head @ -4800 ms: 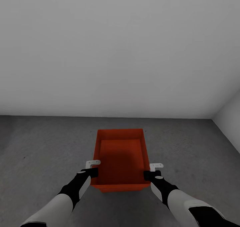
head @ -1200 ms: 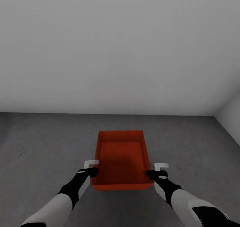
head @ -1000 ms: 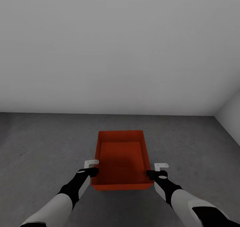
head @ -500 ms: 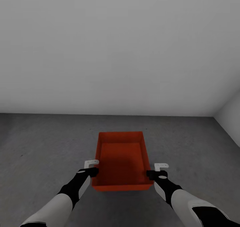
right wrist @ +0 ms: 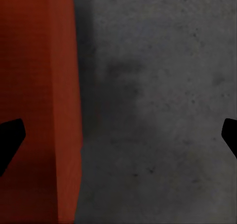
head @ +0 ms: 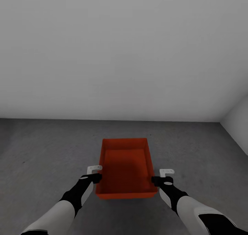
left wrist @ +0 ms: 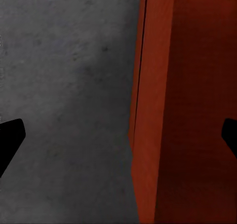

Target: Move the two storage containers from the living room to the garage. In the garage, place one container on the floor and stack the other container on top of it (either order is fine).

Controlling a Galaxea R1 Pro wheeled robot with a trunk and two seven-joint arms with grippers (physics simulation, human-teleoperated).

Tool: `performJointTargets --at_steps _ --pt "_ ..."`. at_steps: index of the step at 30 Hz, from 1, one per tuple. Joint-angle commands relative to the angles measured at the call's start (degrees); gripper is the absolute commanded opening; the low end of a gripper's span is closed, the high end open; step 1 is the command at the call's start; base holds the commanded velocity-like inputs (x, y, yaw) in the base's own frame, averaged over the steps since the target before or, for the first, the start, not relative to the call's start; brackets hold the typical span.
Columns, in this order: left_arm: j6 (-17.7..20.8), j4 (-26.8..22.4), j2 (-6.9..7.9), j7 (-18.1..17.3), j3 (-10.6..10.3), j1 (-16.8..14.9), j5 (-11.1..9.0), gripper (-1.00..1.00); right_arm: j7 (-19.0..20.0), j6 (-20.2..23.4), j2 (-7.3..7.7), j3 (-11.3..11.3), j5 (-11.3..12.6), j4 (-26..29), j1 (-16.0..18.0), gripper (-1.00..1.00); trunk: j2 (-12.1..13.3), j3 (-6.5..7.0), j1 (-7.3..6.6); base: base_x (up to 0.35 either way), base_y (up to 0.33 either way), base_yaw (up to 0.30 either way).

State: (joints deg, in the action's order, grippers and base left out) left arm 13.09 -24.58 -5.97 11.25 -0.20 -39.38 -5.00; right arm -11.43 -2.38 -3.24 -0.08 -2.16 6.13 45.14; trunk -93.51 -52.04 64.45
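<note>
1. Left gripper (head: pixel 93 173): positioned at the near left corner of the orange-red rectangular storage container (head: pixel 125 166). The left wrist view shows the jaws spread wide, one dark fingertip (left wrist: pixel 10 141) over the floor and the other over the container's inside.
2. Right gripper (head: pixel 162 176): positioned at the near right corner of the container. The right wrist view shows the jaws spread wide, straddling the container wall (right wrist: pixel 39 110), with no pinch on it.
3. Container: open side up, resting on the dark grey mottled concrete floor (head: pixel 44 152), between both grippers.
4. Plain grey-white wall (head: pixel 124 52): stands beyond the container. A second wall (head: pixel 237 124) meets it at the far right corner.
</note>
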Motion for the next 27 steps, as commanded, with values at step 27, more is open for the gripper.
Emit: performJointTargets --at_steps 27 --pt "0.3 -0.11 0.08 0.25 -0.02 0.0 -0.53 1.0 -0.11 -0.17 0.06 -0.01 -0.14 0.02 0.04 1.0 10.83 4.81 -5.94 0.0 0.0 0.0"
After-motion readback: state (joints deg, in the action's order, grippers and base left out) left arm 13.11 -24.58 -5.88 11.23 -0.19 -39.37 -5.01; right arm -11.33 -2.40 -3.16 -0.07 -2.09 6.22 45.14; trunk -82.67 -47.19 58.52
